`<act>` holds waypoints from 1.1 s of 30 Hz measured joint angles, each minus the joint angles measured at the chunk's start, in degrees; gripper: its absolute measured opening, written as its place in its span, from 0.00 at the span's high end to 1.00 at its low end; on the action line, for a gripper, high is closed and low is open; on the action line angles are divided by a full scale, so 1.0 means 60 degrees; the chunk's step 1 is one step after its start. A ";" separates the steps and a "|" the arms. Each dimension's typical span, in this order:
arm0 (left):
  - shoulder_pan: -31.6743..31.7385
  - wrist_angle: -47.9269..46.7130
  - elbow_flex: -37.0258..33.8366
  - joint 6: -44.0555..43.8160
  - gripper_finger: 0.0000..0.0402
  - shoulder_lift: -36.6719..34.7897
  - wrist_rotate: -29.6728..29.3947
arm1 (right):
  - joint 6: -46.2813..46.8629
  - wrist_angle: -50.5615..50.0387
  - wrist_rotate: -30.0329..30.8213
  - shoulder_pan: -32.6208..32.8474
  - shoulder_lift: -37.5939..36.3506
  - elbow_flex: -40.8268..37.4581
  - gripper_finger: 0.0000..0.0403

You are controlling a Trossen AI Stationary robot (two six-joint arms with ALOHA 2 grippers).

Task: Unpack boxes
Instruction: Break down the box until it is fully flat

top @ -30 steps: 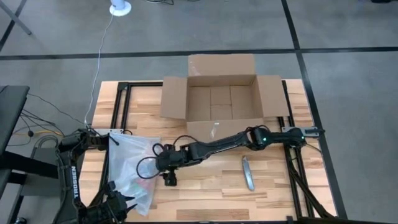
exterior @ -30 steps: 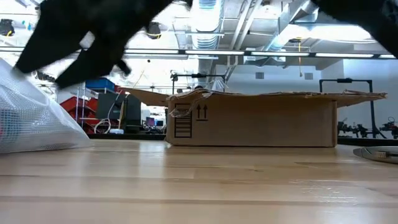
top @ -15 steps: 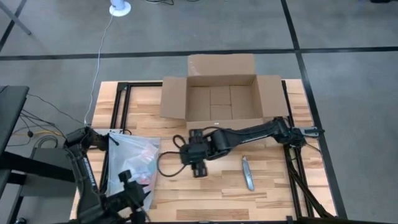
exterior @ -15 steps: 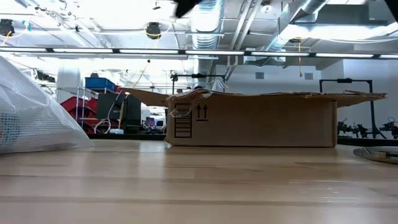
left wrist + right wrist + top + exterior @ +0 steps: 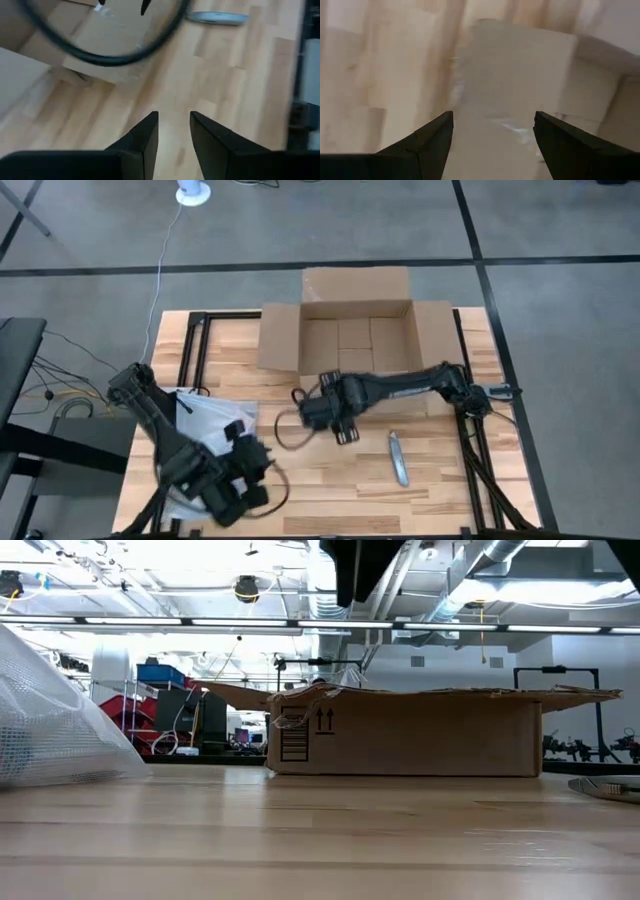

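Judging the handling from this moment alone:
Box: the cardboard box sits at the desk's far edge, midway along, 4 flaps folded out, its floor bare as far as the high view shows.
Weight: probably light if empty.
Stiffness: corrugated walls look stiff, the flaps bendy, the near flap's edge crumpled.
Hold: best on a side wall's rim, not on a loose flap.
Right gripper: the right gripper hangs just in front of the near flap, fingers wide apart, empty.
Left gripper: the left gripper is near the desk's front left corner, fingers slightly apart, beside the plastic bag.
Tool: a grey folding knife lies right of centre.
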 joint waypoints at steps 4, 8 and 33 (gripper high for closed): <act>0.1042 -0.0072 0.0000 0.0998 0.76 -0.0108 0.0393 | 0.0012 -0.0054 -0.0104 -0.0815 0.0008 0.0005 0.35; 0.2060 -0.0128 0.0000 0.2643 0.76 -0.0093 0.1042 | -0.0061 -0.0233 -0.0171 -0.1228 -0.0143 -0.0005 0.35; 0.8524 0.0781 -0.0015 1.4942 0.76 0.1085 0.5622 | 0.4423 -0.0275 0.0004 -0.0469 -0.6514 0.0009 0.35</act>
